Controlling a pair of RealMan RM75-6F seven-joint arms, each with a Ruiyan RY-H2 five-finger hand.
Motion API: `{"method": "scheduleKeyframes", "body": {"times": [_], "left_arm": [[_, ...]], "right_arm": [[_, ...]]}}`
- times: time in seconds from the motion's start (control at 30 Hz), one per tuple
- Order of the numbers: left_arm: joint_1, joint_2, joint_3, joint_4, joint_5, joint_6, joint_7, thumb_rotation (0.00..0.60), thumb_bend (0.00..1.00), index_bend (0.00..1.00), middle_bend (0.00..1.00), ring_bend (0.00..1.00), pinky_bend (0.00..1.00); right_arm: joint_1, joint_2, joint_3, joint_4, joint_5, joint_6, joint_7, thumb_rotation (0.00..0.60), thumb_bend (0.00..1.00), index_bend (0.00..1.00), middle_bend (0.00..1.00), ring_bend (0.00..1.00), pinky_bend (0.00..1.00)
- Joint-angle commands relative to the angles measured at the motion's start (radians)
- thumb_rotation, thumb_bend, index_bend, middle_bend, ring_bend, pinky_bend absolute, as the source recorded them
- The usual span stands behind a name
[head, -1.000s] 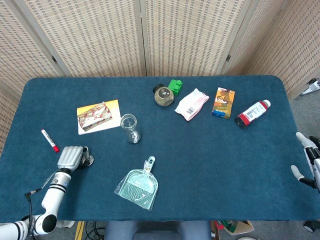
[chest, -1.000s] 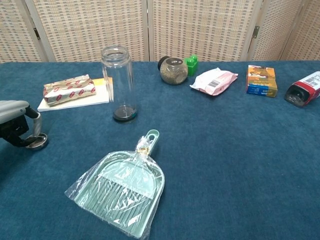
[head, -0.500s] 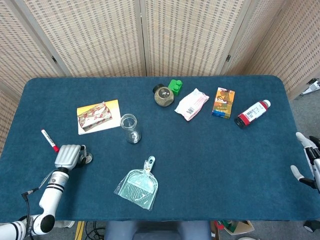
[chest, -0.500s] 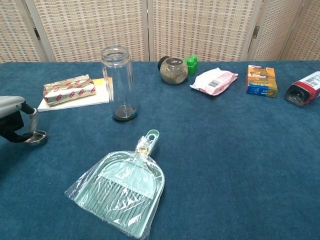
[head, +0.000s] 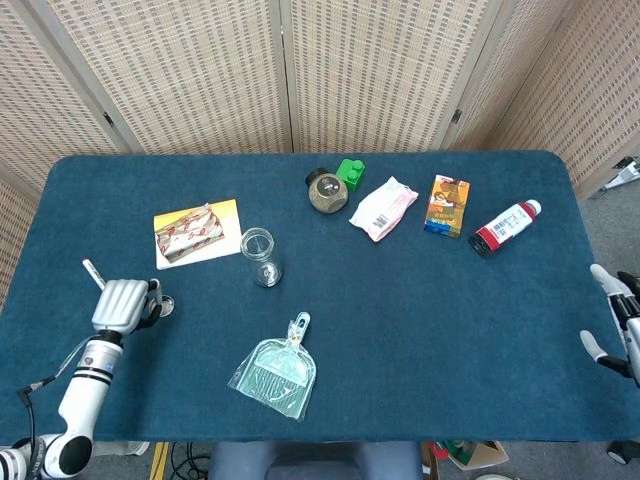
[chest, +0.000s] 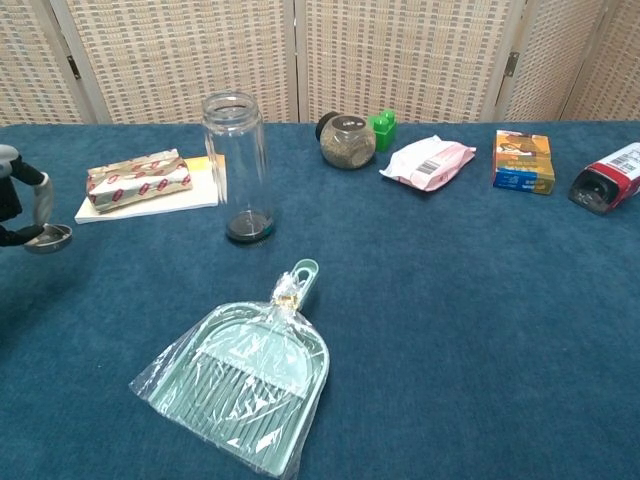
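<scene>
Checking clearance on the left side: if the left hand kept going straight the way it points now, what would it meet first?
The left hand, holding a small metal lid, points toward the table's far side. The red marker lies just ahead and slightly left; the wrapped package on the paper would probably be met first, though depth is uncertain.

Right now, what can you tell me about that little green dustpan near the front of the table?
The dustpan is pale mint green, plastic by the look of it, and sealed in a clear crinkled bag. Inside the scoop lies what looks like a matching brush with light bristles. Its short handle ends in a hanging loop that points toward the tall glass jar. It lies flat on the blue table, near the front edge. Neither hand touches it, and nothing else rests against it.
</scene>
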Motion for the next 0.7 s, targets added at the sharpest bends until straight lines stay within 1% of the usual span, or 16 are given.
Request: {"method": "scheduleKeyframes", "body": {"times": [0.03,0.33,0.53,0.7], "left_arm": [[0.003,0.031,-0.019,-0.042,0.026,0.031,-0.015,0.600,0.43,0.63,0.95,0.92,1.00],[-0.014,0.099,-0.078,-0.137,0.095,0.074,-0.072,0.600,0.43,0.63,0.95,0.92,1.00],[-0.046,0.131,-0.120,-0.180,0.120,0.067,-0.104,0.600,0.43,0.63,0.95,0.92,1.00],[-0.077,0.131,-0.142,-0.189,0.127,0.049,-0.115,0.600,0.43,0.62,0.95,0.92,1.00]], "right_arm": [[0.001,0.001,0.001,-0.003,-0.002,0.000,-0.002,0.600,0.30,0.02,0.19,0.08,0.23],[0.004,0.009,0.002,-0.021,-0.006,0.002,-0.014,0.600,0.30,0.02,0.19,0.08,0.23],[0.003,0.020,0.002,-0.040,-0.009,0.005,-0.032,0.600,0.30,0.02,0.19,0.08,0.23],[0.003,0.024,0.001,-0.055,-0.013,0.006,-0.048,0.600,0.30,0.02,0.19,0.08,0.23]]}}
